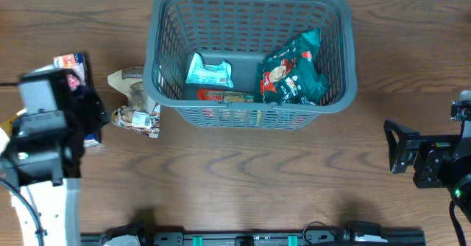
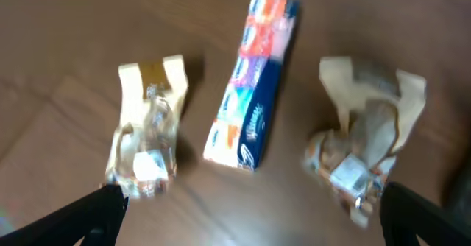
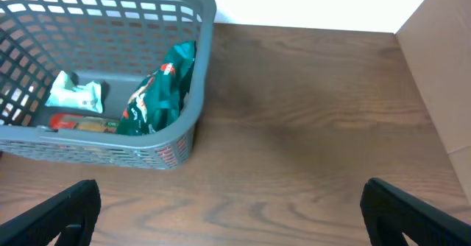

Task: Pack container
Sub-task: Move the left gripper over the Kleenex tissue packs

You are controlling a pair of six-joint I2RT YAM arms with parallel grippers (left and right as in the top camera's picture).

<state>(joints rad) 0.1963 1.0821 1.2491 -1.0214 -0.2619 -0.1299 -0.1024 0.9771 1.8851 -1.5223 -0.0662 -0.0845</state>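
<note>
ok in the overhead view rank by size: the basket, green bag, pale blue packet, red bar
1. basket, by far
2. green bag
3. pale blue packet
4. red bar: longer than the packet but much thinner, so close

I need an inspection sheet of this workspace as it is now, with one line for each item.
Surface: brown wooden table.
Job's things: the grey basket holds a green packet, a pale teal packet and a red bar. Outside it, a tissue pack lies between two beige packets.
Clutter: nothing seen.
Grippers: left gripper open above the tissue pack; right gripper open over bare table, holding nothing.
Cables: black cable by the left arm.
Surroundings: white wall; brown panel at the right.
</note>
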